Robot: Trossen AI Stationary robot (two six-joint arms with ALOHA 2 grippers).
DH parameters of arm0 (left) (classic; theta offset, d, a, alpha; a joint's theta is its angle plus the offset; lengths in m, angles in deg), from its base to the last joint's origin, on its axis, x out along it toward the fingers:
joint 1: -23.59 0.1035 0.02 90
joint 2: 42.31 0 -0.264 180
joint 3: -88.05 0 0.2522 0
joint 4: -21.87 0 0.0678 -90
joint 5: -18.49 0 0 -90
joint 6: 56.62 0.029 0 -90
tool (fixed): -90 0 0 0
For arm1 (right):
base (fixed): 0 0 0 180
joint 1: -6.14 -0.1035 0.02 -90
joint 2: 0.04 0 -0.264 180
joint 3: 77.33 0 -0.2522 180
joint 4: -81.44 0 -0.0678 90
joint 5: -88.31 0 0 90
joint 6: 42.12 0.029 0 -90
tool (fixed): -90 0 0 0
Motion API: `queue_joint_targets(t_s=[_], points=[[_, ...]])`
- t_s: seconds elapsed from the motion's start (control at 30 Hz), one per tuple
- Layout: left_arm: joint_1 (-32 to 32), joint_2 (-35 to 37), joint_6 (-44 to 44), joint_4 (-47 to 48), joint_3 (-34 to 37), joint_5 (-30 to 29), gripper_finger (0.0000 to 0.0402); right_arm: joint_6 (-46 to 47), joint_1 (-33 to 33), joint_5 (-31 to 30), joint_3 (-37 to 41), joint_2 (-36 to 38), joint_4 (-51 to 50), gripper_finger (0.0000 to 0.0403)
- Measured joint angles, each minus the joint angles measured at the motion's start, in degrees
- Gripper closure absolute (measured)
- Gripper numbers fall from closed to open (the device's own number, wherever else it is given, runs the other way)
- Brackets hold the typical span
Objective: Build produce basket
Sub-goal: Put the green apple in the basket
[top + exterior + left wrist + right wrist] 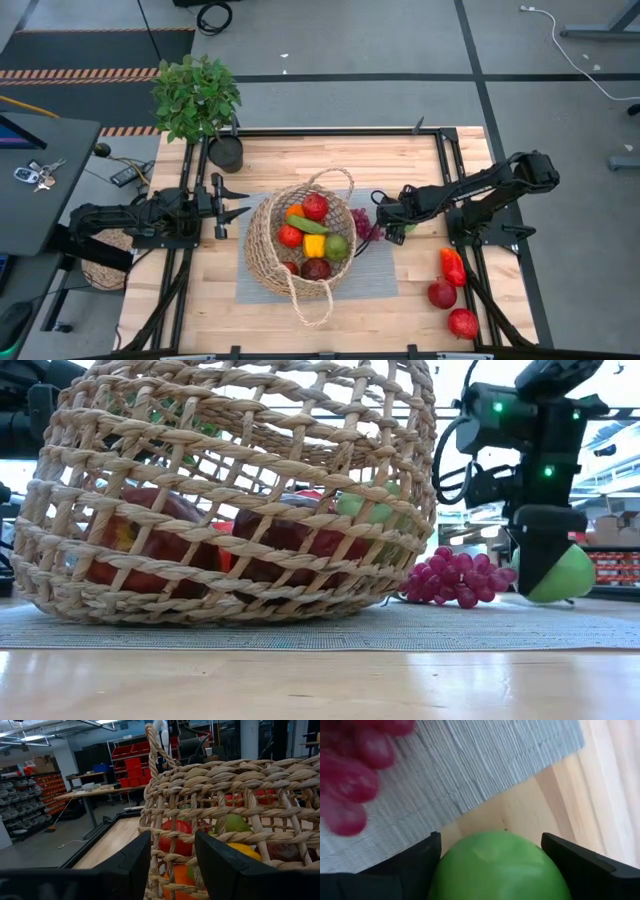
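Observation:
The tan wicker basket (262, 245) stands on a grey mat (375, 275) mid-table, holding red apples, an orange, a yellow pepper and a green fruit. Purple grapes (363, 224) lie on the mat just right of it. Beside them a green fruit (570, 575) sits at the mat's edge. My right gripper (395, 228) points steeply down over it, one finger on each side of the fruit (497, 867). My left gripper (243, 203) waits level and open just left of the basket, whose wall (225, 795) fills the right of its view. My right gripper comes at the green fruit from above with its fingers (420, 862) close against the fruit's two sides (450, 865). They touch it, but I cannot tell whether they grip it. The fruit rests on the table.
A red pepper (453, 266) and two red apples (442, 293) (463, 323) lie on the wood at the near right. A potted plant (200, 100) stands at the far left corner. Bare wood lies along the near edge.

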Motion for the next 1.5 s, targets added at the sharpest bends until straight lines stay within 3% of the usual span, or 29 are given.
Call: queue_joint_targets(t_s=[0.13, 0.37, 0.5, 0.73, 1.1, 1.37, 1.5], points=[[0.0, -0.01, -0.01, 0.0, 0.01, -0.01, 0.0241, -1.05, -1.37, -1.1, -3.48, 2.26, -1.74, 0.0066], [-0.01, 0.0, 0.0, 0.0, 0.01, -0.02, 0.0241, -2.47, -6.39, -10.24, -10.28, 10.41, -0.36, 0.0065], [-0.01, 0.0, 0.0, 0.0, -0.01, -0.02, 0.0241, -6.85, -9.97, -13.77, -10.74, 15.52, 9.71, 0.0064], [-0.01, -0.01, -0.01, 0.0, 0.0, -0.01, 0.0241, -18.06, -14.56, -14.19, -10.74, 19.88, 31.58, 0.0063], [0.01, 0.0, -0.02, 0.0, 0.01, -0.02, 0.0241, -32.14, -17.26, -14.03, -10.75, 14.21, 60.61, 0.0063], [0.01, -0.02, 0.0, 0.0, -0.01, -0.02, 0.0241, -36.83, -16.82, -13.94, -10.76, 7.4, 68.15, 0.0063], [0.01, 0.0, 0.0, 0.0, 0.01, 0.0, 0.0241, -45.55, -16.8, -13.73, -10.76, 3.38, 70.14, 0.0063]])
